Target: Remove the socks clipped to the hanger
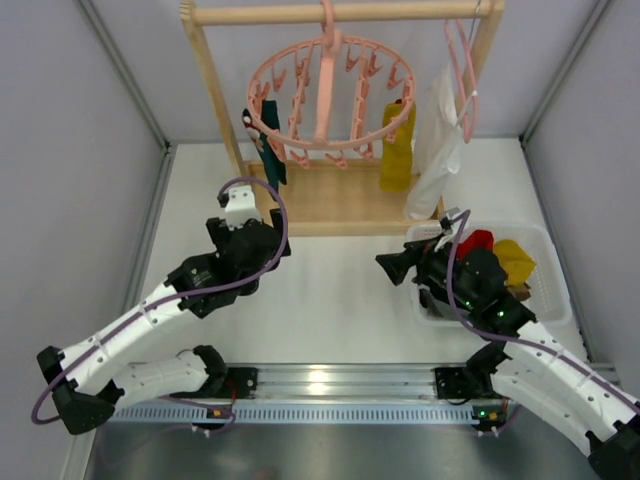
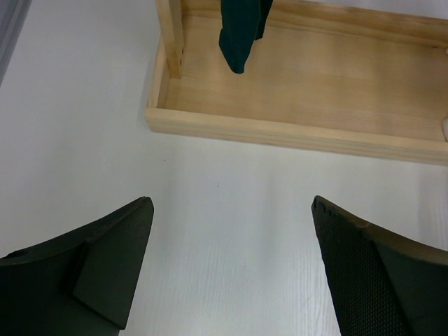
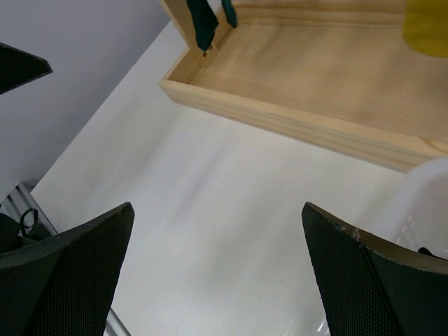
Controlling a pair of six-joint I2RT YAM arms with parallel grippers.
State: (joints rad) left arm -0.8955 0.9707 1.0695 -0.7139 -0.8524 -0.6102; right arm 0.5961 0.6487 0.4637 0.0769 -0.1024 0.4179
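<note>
The round pink hanger (image 1: 330, 95) hangs from a wooden rail. A dark teal sock (image 1: 268, 150) is clipped at its left, and its tip (image 2: 240, 35) shows in the left wrist view. A mustard-yellow sock (image 1: 397, 145) is clipped at the hanger's right. A red sock (image 1: 478, 240) and a yellow sock (image 1: 515, 258) lie in the white basket (image 1: 548, 300). My left gripper (image 1: 280, 232) (image 2: 232, 203) is open and empty above the table, just in front of the wooden base. My right gripper (image 1: 392, 265) (image 3: 218, 207) is open and empty beside the basket's left edge.
The wooden rack's base tray (image 1: 330, 205) (image 2: 294, 91) (image 3: 315, 77) lies under the hanger. A large white cloth (image 1: 435, 150) and a thin pink clothes hanger (image 1: 462, 80) hang at the right of the rail. Grey walls stand on both sides.
</note>
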